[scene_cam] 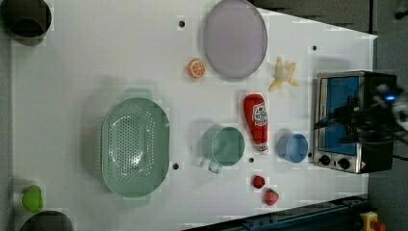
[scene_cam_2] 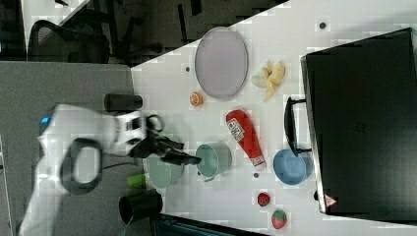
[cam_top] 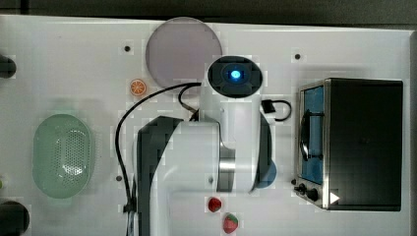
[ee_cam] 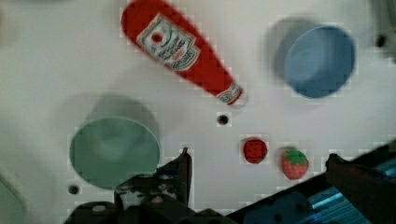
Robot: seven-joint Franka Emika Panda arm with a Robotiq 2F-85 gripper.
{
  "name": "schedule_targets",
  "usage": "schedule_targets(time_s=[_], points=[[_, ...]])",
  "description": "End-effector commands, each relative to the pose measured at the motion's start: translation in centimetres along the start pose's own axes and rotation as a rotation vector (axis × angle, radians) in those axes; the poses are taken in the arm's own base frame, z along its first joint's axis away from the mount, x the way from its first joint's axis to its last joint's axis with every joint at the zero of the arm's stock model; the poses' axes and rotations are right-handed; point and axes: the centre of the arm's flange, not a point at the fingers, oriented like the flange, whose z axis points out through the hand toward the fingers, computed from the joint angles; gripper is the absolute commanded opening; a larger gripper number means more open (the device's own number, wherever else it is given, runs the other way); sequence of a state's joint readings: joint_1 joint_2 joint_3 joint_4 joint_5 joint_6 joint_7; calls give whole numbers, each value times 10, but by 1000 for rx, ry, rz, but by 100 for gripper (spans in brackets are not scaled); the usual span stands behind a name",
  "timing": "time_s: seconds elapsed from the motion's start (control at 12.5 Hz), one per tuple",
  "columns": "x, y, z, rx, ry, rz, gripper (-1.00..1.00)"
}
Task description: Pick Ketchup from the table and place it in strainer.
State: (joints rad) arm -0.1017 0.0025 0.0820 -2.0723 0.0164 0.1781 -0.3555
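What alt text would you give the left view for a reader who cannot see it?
A red ketchup bottle lies on its side on a white table, between a green mug and a blue cup. A mint-green strainer sits empty at the left view's left.

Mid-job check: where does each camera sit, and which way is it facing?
Top view: overhead, straight down; white arm covers the middle, pale mint-green perforated plastic strainer at the top view's left.
Left view: high, looking down; red ketchup bottle lies in the middle.
Right view: high, angled; arm and open gripper above the table.
Wrist view: down past its fingers at the bottle.
Left, right, wrist views share the bottle.
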Motion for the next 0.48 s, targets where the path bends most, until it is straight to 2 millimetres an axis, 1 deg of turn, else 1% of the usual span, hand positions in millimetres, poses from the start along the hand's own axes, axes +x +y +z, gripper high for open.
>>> schedule_targets(time_s=[0.08, 0.32, 0.48], points=[[13, -8, 20, 11, 69, -329, 100], [27, -18, 66, 12, 94, -497, 100], [32, -20, 100, 15, 108, -532, 100]])
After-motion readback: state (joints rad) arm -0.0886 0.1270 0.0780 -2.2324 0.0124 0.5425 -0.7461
